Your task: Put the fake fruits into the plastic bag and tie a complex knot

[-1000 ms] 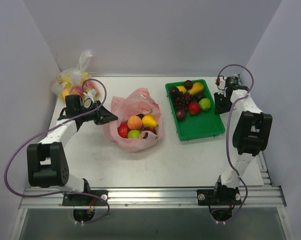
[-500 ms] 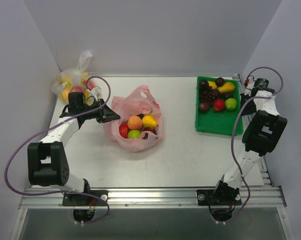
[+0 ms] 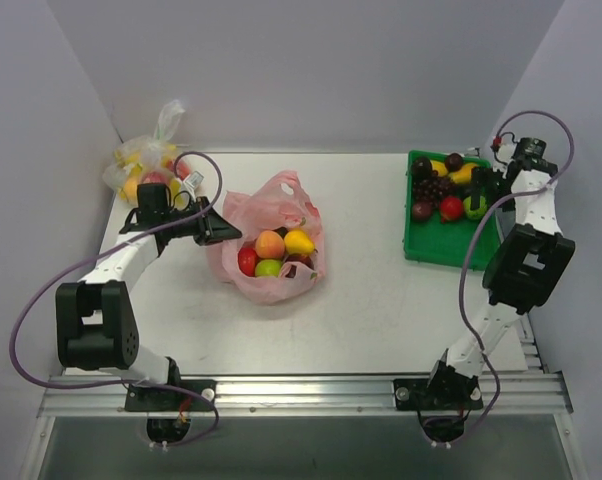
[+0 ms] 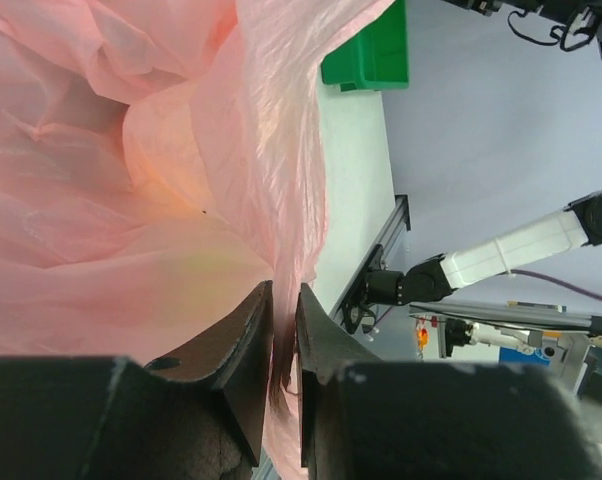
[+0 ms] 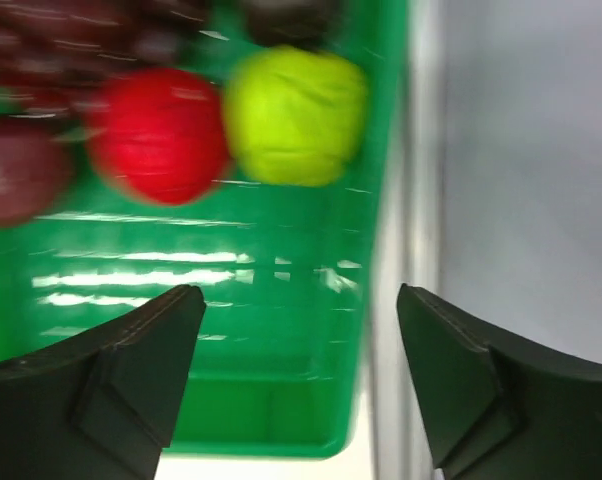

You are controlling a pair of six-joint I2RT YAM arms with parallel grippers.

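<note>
Pink translucent plastic carrier bag [image 3: 281, 205] sits crumpled and open-mouthed left of the middle of the white table [image 3: 381, 310]. From the top camera I see glossy plastic fruits inside it, among them a peach [image 3: 270, 244], a yellow pear [image 3: 299, 242] just to the peach's right, and a red apple [image 3: 246, 262] and green apple [image 3: 268, 268] nearer the arms.

My left gripper [image 3: 222, 229] is at the pink bag's left rim. On its wrist camera the two dark fingers [image 4: 243, 340] are clenched almost together, with a fold of the pink film pinched between them.

A green plastic tray [image 3: 451, 240] stands at the far right of the table, well apart from the bag. My right gripper [image 3: 486, 190] hangs over the tray's right side. Its wrist view is blurred, but the jaws plainly stand wide apart and released, with nothing between them. Beyond the fingertips lie a second red apple [image 5: 159, 135] and a second green apple [image 5: 294, 115], side by side. The tray also holds dark purple grapes [image 3: 436, 187], some dark round fruits and a yellow one at its far end.

A clear knotted bag of yellow-red fruit [image 3: 149, 165] rests in the far left corner.
</note>
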